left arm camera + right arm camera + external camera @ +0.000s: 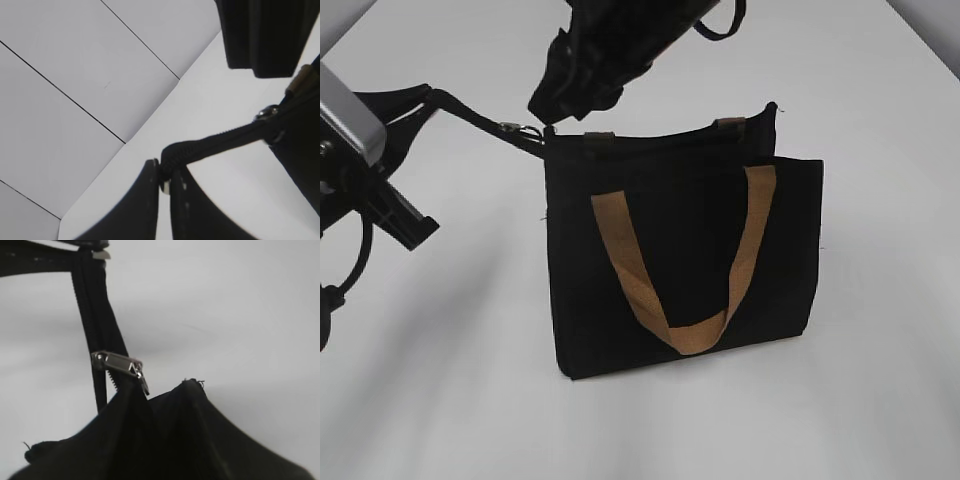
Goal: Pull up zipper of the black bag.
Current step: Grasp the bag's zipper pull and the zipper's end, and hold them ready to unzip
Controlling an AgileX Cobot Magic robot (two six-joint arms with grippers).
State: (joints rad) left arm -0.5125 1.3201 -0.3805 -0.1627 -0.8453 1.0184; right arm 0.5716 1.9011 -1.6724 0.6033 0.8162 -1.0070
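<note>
**Zip tail pinched taut, slider at the bag's corner**

The zipper [510, 129] runs off the top left corner of the black bag [680, 250], which stands upright on the white table [880, 400]. Its silvery pull [120, 365] sits just at that corner, on the stretched tail. The left gripper [165, 180] is clamped tight on the tail's far end, holding it out to the left, away from the bag. The right gripper [565, 90] hangs just above the same corner; its jaws stand part open, and I cannot tell whether they touch the pull. Its fingers are a dark blur low in its own camera's sight. The tan handle [680, 270] droops down the front.
</note>
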